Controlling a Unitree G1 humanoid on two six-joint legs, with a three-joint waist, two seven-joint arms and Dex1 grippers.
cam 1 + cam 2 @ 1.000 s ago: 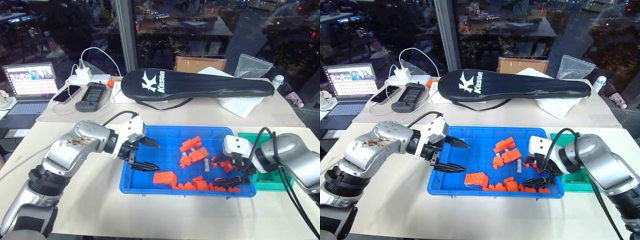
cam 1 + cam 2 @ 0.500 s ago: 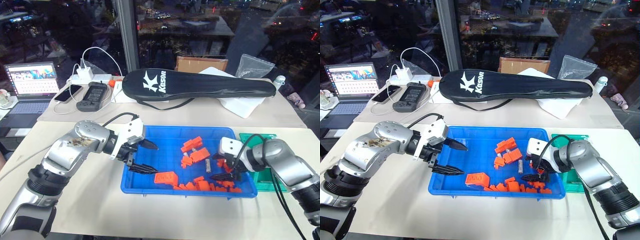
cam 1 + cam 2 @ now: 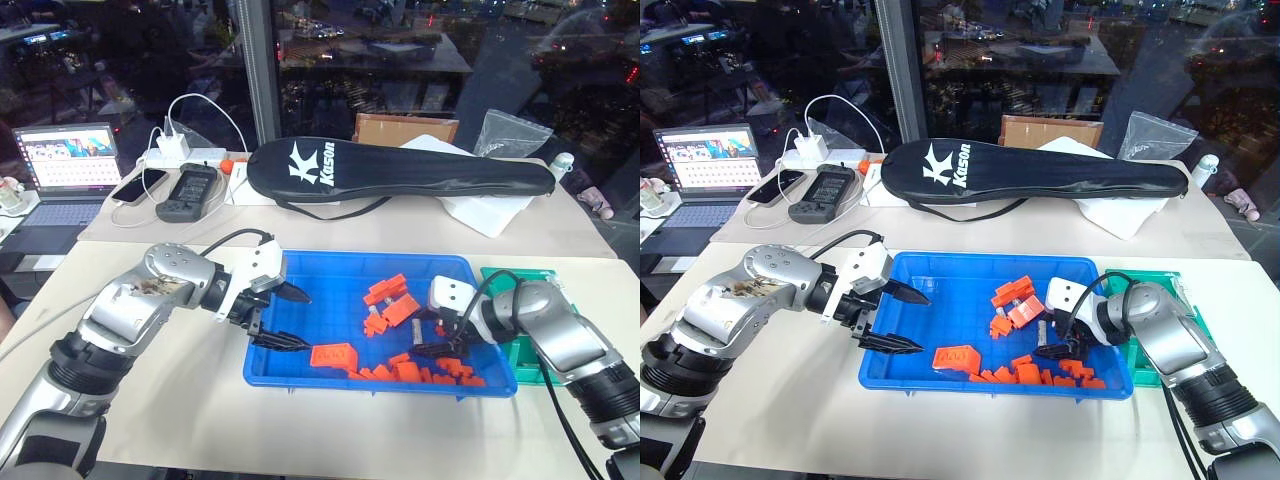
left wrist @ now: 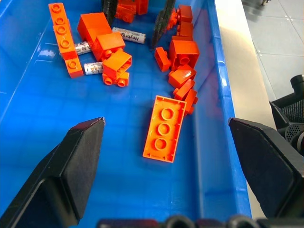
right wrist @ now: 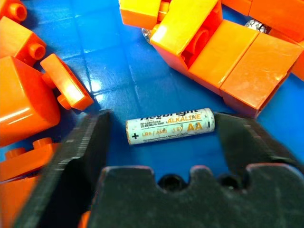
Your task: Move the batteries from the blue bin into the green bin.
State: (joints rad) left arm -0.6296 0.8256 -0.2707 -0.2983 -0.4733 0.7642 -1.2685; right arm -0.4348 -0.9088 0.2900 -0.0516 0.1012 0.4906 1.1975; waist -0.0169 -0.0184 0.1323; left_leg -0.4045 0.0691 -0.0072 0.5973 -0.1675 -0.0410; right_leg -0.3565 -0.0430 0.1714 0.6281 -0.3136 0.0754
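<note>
The blue bin (image 3: 350,262) lies in the middle of the table, holding orange bricks (image 3: 392,300) and slim silvery batteries (image 4: 93,68). My right gripper (image 3: 432,340) is low in the bin's right part. It is open, and one AA battery (image 5: 171,126) lies crosswise between its fingers (image 5: 85,142), one tip close to each end. Over the bin's left part my left gripper (image 3: 297,318) hangs open and holds nothing. Against the blue bin's right side stands the green bin (image 3: 520,273), partly covered by my right arm.
A flat orange brick (image 4: 164,127) lies just beyond my left gripper. A black racket bag (image 3: 400,170) lies across the table behind the bins. A laptop (image 3: 62,165), a phone, chargers and cables sit at the far left. Bare table runs along the near edge.
My right gripper has dropped lower and further into the blue bin, and its fingers have narrowed around the battery. The left gripper has kept still.
</note>
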